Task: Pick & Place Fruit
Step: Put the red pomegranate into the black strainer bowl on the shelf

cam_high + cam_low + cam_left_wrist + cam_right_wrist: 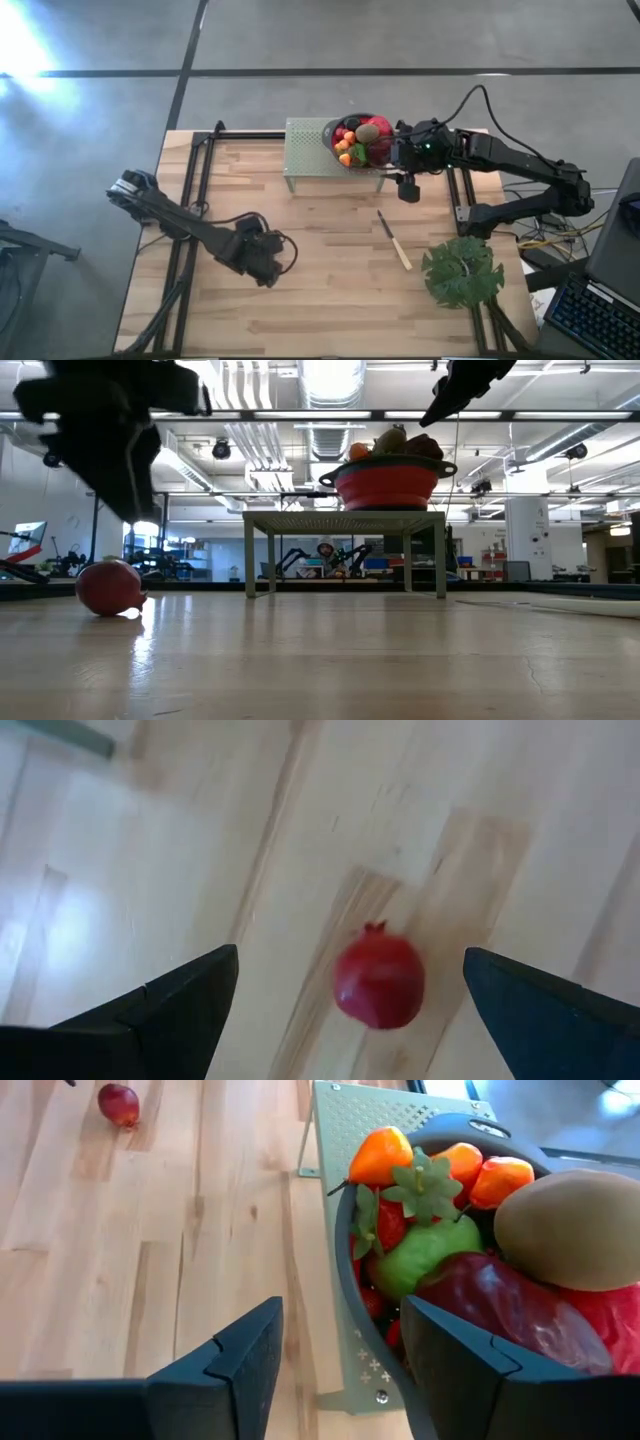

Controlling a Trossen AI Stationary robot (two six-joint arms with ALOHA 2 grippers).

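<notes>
A red round fruit [378,982] with a small crown lies on the bare wood, also seen in the low view [110,587] and far off in the right wrist view [119,1103]. My left gripper [350,952] hangs open above it, one finger to each side, clear of it. A red, dark-rimmed bowl [333,132] stands on a green perforated stand [305,150]. It is heaped with fruit: a kiwi [570,1230], a green apple [430,1250], orange pieces [385,1155] and a dark maroon fruit [500,1305]. My right gripper [340,1305] hovers open above the bowl's edge, nothing between its fingers.
A slim pale-handled knife [393,241] lies on the wood right of centre. A big green leaf [462,272] lies at the near right corner. Black rails [190,200] run along the table's left and right sides. Bare wood stretches between stand and near edge.
</notes>
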